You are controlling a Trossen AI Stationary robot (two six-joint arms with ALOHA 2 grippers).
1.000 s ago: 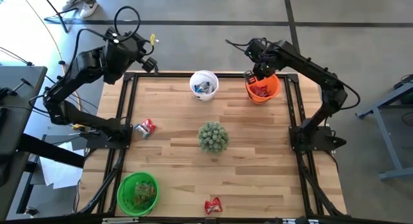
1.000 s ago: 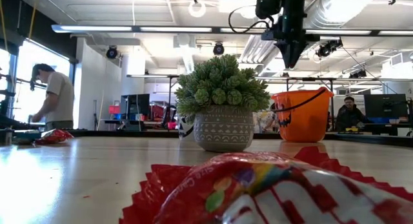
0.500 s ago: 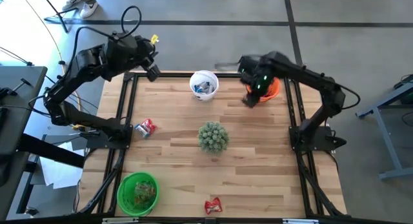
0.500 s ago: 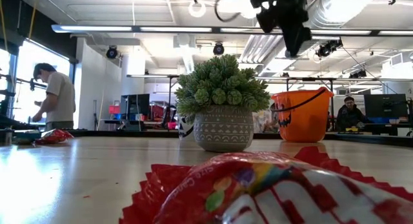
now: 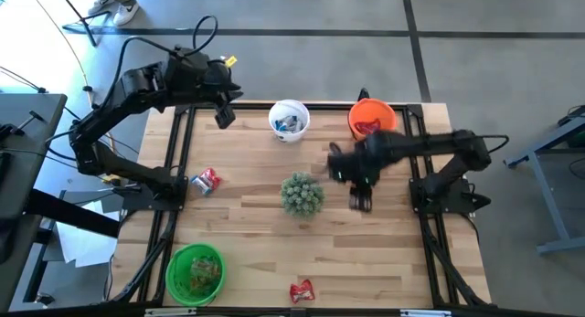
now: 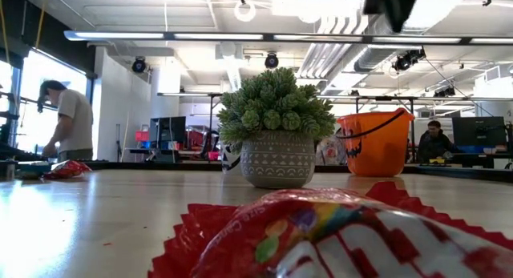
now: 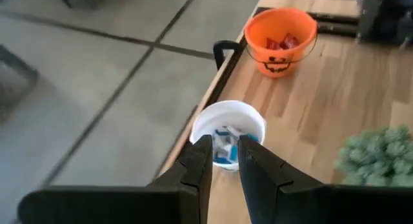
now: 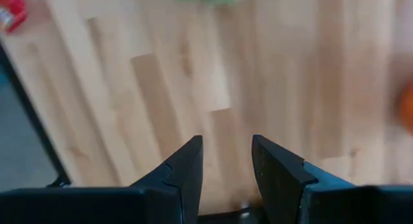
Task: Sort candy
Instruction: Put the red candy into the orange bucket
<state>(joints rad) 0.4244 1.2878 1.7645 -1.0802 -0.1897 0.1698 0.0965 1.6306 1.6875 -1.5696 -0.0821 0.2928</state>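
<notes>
One jack-o'-lantern face on orange bucket [image 7: 280, 35], no readable writing

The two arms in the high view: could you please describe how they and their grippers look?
Both arms are dark and jointed. The left arm carries looping black cables and a small yellow tag. The left gripper and right gripper each have two dark, angular fingers.

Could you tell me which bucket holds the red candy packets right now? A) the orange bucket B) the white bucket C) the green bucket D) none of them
A: red packets lie inside the orange bucket, as the left wrist view shows, while the white bucket holds blue-and-white wrappers and the green bucket holds small mixed pieces.
</notes>
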